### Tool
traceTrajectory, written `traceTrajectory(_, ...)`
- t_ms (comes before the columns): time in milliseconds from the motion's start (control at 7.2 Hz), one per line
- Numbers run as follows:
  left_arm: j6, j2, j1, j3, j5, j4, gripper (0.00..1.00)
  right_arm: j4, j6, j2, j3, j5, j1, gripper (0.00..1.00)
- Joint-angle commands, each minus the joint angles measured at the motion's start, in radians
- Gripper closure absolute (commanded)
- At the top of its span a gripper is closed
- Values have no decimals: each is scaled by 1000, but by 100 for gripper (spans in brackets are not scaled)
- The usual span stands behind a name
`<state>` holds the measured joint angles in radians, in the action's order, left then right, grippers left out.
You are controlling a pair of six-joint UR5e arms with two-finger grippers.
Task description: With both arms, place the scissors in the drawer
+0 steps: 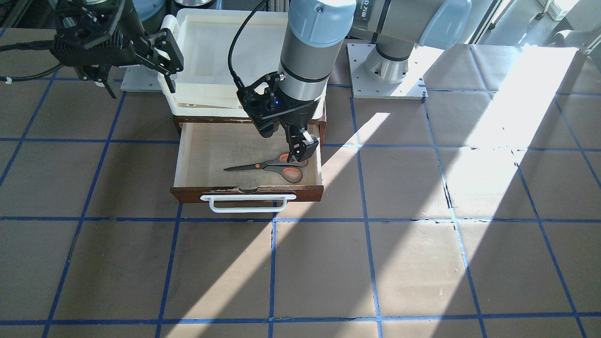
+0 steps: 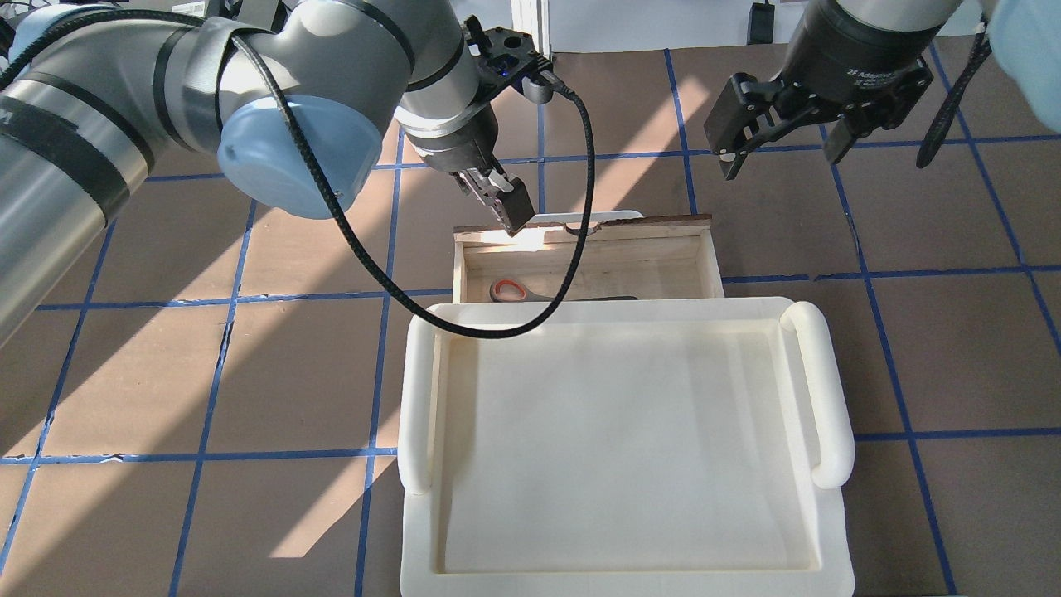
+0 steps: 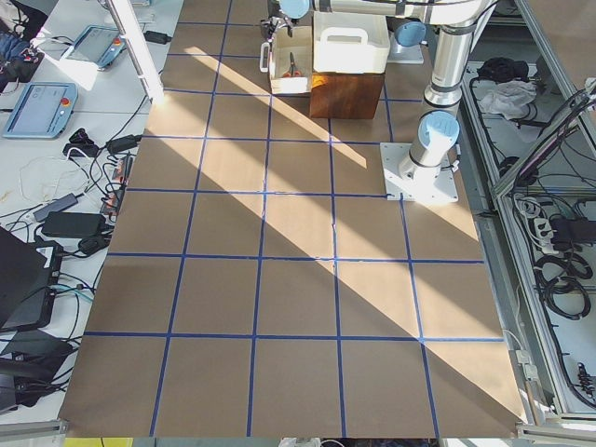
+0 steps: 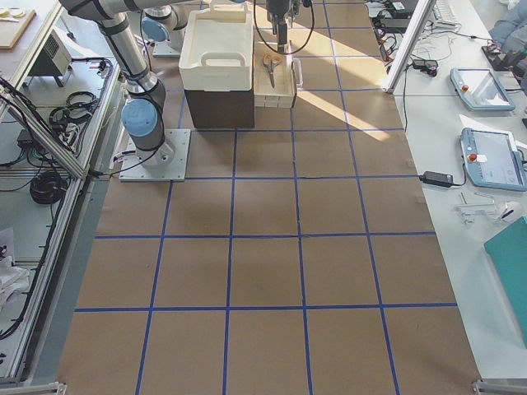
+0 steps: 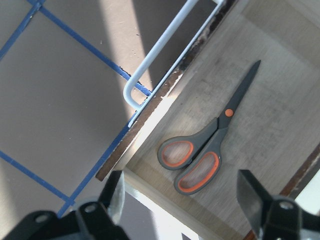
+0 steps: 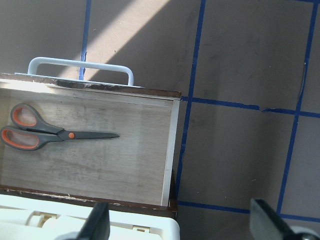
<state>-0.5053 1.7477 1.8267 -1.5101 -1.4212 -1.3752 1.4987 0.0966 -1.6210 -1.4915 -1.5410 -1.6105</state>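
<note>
The scissors (image 1: 272, 166) lie flat on the pale floor of the open brown drawer (image 1: 246, 193), handles toward the robot's left side. They also show in the left wrist view (image 5: 205, 150) and the right wrist view (image 6: 50, 134). My left gripper (image 1: 302, 149) hangs high above the handles, open and empty, its fingers (image 5: 115, 195) apart. In the overhead view it (image 2: 507, 207) is above the drawer's (image 2: 663, 249) front left corner. My right gripper (image 2: 781, 153) is open and empty, raised beyond the drawer's right side.
A cream plastic tray (image 2: 829, 390) sits on top of the brown cabinet and hides the drawer's back part. The white bar handle (image 1: 244, 203) sticks out from the drawer front. The brown table is marked with blue tape lines (image 1: 272, 263).
</note>
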Motion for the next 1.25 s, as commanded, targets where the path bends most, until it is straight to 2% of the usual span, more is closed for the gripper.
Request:
traceTrajectory(0, 286, -37, -90, 2, -12, 4, 0, 0, 0, 1, -1, -1, 0, 0)
traceTrajectory(278, 360, -69, -214, 1, -105, -40, 0, 0, 0, 3, -3, -1, 0, 0)
traceTrajectory(833, 390, -112, -332, -19, -105, -81, 0, 0, 0, 3, -3, -1, 0, 0)
traceTrajectory(1111, 419, -143, -328, -51, -108, -100, 0, 2, 0, 3, -4, 1, 0, 0)
